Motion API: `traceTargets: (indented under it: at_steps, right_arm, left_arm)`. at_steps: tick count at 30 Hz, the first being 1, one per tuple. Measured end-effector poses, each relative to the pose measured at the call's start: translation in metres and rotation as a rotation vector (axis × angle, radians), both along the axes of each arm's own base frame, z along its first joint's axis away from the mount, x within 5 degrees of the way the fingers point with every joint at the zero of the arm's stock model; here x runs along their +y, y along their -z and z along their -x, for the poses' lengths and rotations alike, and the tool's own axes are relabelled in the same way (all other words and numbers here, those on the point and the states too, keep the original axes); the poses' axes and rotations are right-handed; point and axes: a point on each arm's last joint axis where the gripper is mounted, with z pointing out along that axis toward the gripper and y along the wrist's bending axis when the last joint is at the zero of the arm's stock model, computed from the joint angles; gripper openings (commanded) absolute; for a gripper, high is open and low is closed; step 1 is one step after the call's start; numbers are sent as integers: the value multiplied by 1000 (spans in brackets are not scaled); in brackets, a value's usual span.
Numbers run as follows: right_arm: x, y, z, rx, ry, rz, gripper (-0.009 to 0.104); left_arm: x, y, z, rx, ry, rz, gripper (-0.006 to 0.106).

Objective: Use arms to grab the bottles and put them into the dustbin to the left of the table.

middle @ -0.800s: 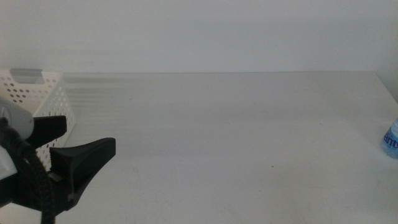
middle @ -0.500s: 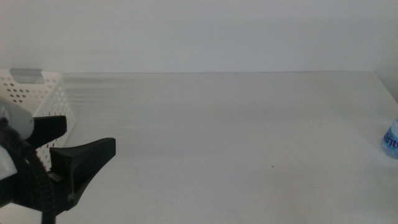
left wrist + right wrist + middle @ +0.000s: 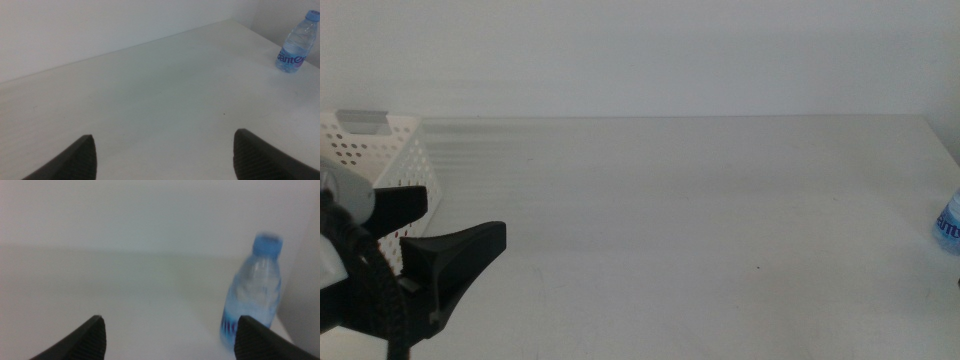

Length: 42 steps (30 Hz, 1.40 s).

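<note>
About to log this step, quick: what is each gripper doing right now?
Left gripper: open, empty, beside the dustbin.
Right gripper: open, empty, facing the water bottle.

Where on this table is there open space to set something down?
Most of the table is bare, from the dustbin across to the water bottle at the right edge. The near left corner is crowded: the left end effector, jaws open, sits beside the dustbin.

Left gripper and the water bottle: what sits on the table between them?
Nothing. In the middle view, bare table runs from the open left gripper beside the dustbin to the water bottle; the left wrist view agrees.
</note>
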Motion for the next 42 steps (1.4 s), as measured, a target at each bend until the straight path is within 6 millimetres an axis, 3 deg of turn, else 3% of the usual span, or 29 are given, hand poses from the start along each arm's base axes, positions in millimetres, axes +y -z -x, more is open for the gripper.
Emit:
traceTargets:
  at_steps: [5, 16, 32, 42]
  right_arm:
    - [0, -2, -7, -25, -2, -1, 67]
    - [-8, 15, -35, 52, 112, -113, 67]
    - [-14, 36, -55, 108, 168, -33, 68]
    - [-24, 49, -62, 130, 287, -19, 96]
  left_arm:
    - [0, 0, 0, 0, 0, 0, 90]
    - [0, 0, 0, 0, 0, 0, 90]
    - [0, 0, 0, 0, 0, 0, 90]
    - [0, 0, 0, 0, 0, 0, 90]
